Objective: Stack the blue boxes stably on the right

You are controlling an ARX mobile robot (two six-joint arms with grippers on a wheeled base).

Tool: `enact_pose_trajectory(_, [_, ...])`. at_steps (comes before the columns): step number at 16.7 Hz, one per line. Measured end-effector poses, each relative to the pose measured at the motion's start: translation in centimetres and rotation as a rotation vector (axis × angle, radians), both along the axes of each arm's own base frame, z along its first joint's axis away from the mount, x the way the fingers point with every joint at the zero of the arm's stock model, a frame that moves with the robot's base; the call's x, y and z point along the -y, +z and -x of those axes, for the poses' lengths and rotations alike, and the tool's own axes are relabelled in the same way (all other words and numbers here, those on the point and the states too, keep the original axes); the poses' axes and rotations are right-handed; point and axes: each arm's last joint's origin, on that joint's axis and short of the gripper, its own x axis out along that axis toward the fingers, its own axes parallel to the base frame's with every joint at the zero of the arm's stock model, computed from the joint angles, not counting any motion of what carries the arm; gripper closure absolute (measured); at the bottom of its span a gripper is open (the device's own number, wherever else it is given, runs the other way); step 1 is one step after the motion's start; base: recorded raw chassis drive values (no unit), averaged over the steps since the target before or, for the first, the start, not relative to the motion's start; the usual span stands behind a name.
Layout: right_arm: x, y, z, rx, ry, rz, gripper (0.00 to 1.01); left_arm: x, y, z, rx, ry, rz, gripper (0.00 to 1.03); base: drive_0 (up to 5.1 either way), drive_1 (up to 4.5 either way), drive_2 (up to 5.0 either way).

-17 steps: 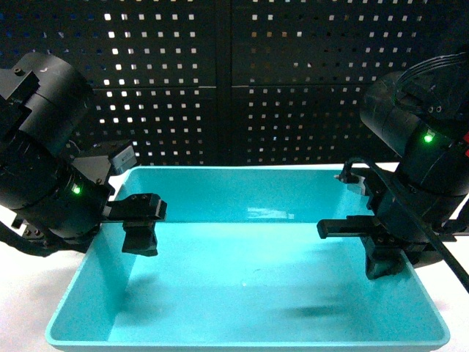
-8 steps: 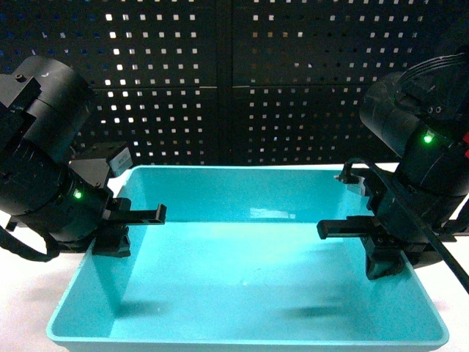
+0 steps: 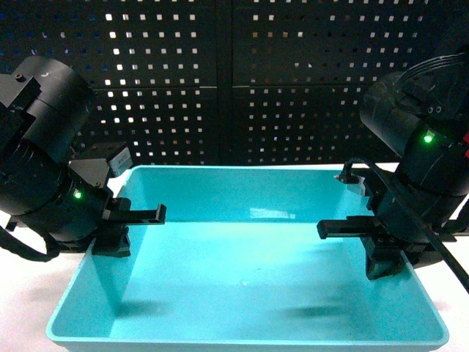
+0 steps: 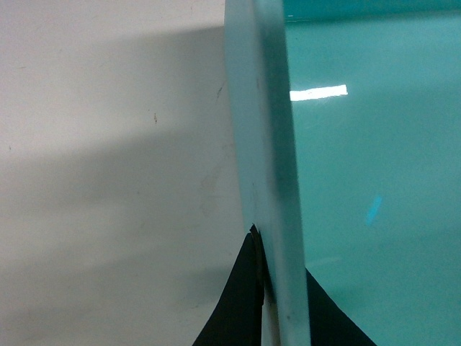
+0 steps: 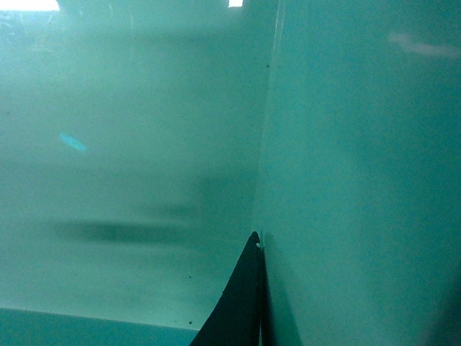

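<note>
One blue box [image 3: 249,286], a wide turquoise tub with no lid, fills the middle of the head view and has nothing in it. My left gripper [image 3: 111,236] is shut on its left wall, with one finger outside and one inside. The left wrist view shows that wall [image 4: 266,144] pinched in the left gripper [image 4: 279,263]. My right gripper [image 3: 388,258] stands at the right wall. Its inner finger [image 5: 241,310] lies flat against the wall [image 5: 360,180], which hides the outer finger.
The tub rests on a white table [image 4: 108,180]. A black pegboard [image 3: 234,73] stands close behind it. Both bulky arm bodies flank the tub at its left and right sides.
A second ago the left gripper's fingers hung apart on either side of the tub's left wall. They have since closed on the left wall. The right gripper has not moved.
</note>
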Motion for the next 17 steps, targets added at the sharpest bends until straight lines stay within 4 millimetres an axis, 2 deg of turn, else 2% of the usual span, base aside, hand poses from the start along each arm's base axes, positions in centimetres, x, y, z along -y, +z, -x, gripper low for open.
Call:
enact_pose_trajectory(3, [0.0, 0.0, 0.0, -0.004, 0.001, 0.0, 0.99, 0.1, 0.0, 0.0, -0.002, -0.002, 0.0, 1.01, 0.0, 0.0, 0.0])
enact_pose_trajectory(5, [-0.5, 0.9, 0.0, -0.03, -0.019, 0.015, 0.99, 0.8, 0.2, 0.6, 0.015, -0.018, -0.02, 1.01, 0.0, 0.0, 0.0])
enact_pose_trajectory(8, [-0.5, 2.1, -0.5, -0.057, -0.037, 0.042, 0.99, 1.3, 1.3, 1.2, -0.051, -0.016, -0.002, 1.01, 0.0, 0.0, 0.0])
enact_pose_trajectory(10, [-0.5, 3.9, -1.3, -0.012, -0.049, 0.042, 0.99, 1.4, 4.0, 0.4, -0.016, 0.01, 0.019, 1.01, 0.0, 0.0, 0.0])
enact_pose_trajectory(11, [-0.5, 5.9, -1.3, 0.031, -0.075, 0.009, 0.99, 1.0, 7.2, -0.2, 0.034, 0.024, 0.041, 1.01, 0.0, 0.0, 0.0])
enact_pose_trajectory(12, [-0.3, 9.4, -0.2, 0.097, -0.112, -0.017, 0.99, 0.3, 10.6, -0.7, 0.071, 0.034, 0.075, 1.01, 0.0, 0.0, 0.0])
enact_pose_trajectory(13, [-0.4, 9.8, 0.0, 0.099, -0.121, -0.018, 0.99, 0.1, 11.2, -0.9, 0.063, 0.048, 0.087, 1.01, 0.0, 0.0, 0.0])
enact_pose_trajectory(17, [-0.5, 9.2, -0.3, 0.067, -0.109, 0.01, 0.99, -0.1, 8.8, -0.5, -0.099, 0.06, 0.138, 1.01, 0.0, 0.0, 0.0])
